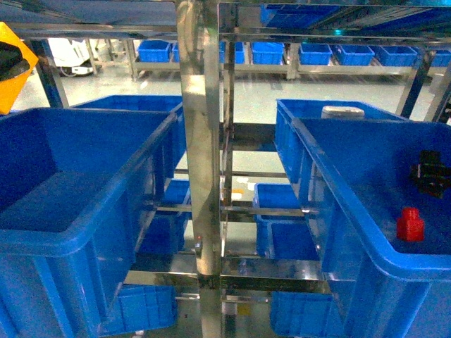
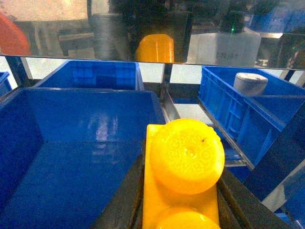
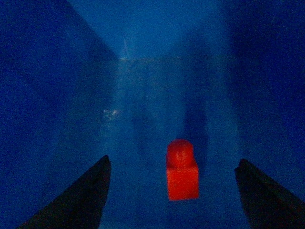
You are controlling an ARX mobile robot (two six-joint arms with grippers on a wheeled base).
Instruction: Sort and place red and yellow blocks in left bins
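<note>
Yellow block [image 2: 183, 176] sits clamped between the left gripper [image 2: 181, 200] fingers above the near left bin [image 2: 71, 157], ready to drop there, while the red block [image 3: 182, 171] stands on the right bin [image 1: 352, 204] floor between the spread right gripper [image 3: 174, 191] fingers, just released.

From my remote station I see a stainless steel rack post [image 1: 202, 176] rising mid-frame, a pale glossy floor [image 1: 246, 98] stretching behind it, and a far shelf [image 1: 338, 67] lined with blue crates [image 1: 316, 53] under even, cool indoor light.
</note>
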